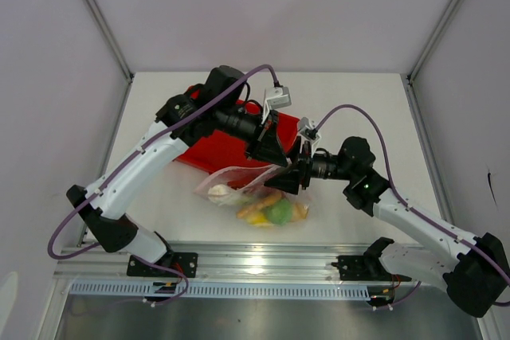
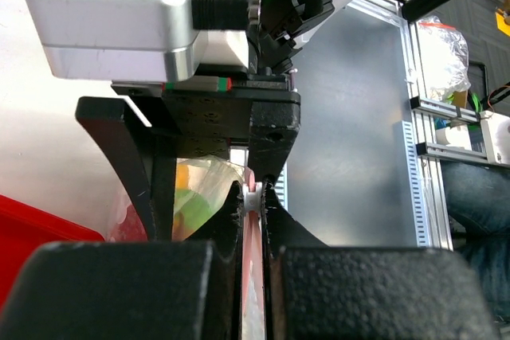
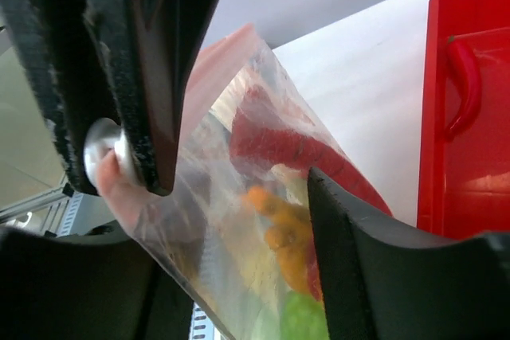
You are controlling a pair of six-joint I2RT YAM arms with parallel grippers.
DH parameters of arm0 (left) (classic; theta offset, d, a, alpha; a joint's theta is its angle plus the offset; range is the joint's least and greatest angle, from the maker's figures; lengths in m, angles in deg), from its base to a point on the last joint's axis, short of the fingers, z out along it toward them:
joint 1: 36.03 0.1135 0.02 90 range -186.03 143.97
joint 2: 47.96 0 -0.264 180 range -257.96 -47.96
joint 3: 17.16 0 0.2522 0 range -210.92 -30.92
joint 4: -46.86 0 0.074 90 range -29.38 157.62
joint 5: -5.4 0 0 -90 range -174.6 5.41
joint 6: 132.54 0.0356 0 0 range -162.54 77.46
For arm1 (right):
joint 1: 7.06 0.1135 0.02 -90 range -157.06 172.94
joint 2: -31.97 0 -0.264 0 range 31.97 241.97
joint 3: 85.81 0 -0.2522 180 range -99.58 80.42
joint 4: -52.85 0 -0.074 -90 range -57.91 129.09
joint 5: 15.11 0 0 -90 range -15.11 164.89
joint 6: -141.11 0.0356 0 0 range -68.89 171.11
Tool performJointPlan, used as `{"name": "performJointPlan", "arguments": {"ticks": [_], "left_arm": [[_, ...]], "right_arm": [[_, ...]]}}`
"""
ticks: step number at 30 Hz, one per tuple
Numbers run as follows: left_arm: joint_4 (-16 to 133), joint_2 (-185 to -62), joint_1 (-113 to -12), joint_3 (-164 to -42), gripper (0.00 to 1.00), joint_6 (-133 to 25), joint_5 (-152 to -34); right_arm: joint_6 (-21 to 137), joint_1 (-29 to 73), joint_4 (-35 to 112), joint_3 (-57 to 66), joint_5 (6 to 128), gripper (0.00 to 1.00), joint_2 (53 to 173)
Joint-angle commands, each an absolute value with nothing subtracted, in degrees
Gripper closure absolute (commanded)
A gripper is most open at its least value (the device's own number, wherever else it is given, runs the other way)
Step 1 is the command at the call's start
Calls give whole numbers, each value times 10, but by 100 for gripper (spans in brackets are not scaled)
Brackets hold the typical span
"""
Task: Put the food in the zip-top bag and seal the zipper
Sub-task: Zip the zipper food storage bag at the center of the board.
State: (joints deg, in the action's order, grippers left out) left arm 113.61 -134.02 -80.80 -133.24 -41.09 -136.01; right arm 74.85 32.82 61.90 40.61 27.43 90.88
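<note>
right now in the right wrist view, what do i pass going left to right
left gripper, shut → clear crinkly zip-top bag it pinches, toy food inside → right gripper's black finger → red plastic tray

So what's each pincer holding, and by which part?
Left pincer pinches the zip-top bag by its zipper; right pincer is open astride the bag, gripping nothing.

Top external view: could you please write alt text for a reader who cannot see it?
Two robot arms meet over a clear zip-top bag on a white table, the left gripper and right gripper both at its mouth. The bag holds yellow, orange and green toy food; a red tray lies behind it.
</note>
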Motion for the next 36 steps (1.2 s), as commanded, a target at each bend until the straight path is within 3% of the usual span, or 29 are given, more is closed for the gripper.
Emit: {"name": "performJointPlan", "arguments": {"ticks": [1, 3, 5, 7, 11, 14, 16, 18, 19, 20, 21, 22, 29, 36], "left_arm": [[1114, -1315, -812, -1340, 99, -414, -1387], [1113, -1315, -811, -1339, 99, -414, -1390], [1112, -1317, -811, -1339, 99, -414, -1392], [1112, -1318, -812, -1341, 99, -414, -1394], [1110, -1320, -811, -1342, 99, -414, -1395], [1111, -1321, -812, -1341, 99, -413, -1396], [1111, -1320, -812, -1341, 99, -414, -1394], [1111, -1320, -811, -1342, 99, -414, -1394], [1111, -1318, -811, -1343, 99, -414, -1395], [1111, -1317, -811, -1342, 99, -413, -1394], [1111, -1317, -811, -1342, 99, -413, -1394], [1111, -1315, -811, -1338, 99, -413, -1391], [1107, -1294, -805, -1304, 99, -413, -1353], [1073, -1260, -802, -1258, 99, -449, -1227]], "right_arm": [[747, 324, 678, 397, 273, 47, 905], [747, 323, 683, 394, 271, 59, 909], [752, 322, 696, 393, 265, 62, 915], [762, 321, 713, 395, 258, 60, 922], [771, 321, 727, 391, 251, 38, 938], [776, 320, 744, 390, 245, 37, 951], [785, 320, 766, 389, 238, 42, 963], [797, 320, 777, 387, 235, 57, 972], [808, 320, 794, 389, 236, 75, 974], [808, 318, 802, 390, 237, 75, 975], [819, 318, 809, 391, 239, 94, 975], [826, 317, 820, 393, 250, 100, 974], [893, 309, 864, 423, 308, 100, 946], [960, 322, 907, 443, 361, 100, 910]]}}
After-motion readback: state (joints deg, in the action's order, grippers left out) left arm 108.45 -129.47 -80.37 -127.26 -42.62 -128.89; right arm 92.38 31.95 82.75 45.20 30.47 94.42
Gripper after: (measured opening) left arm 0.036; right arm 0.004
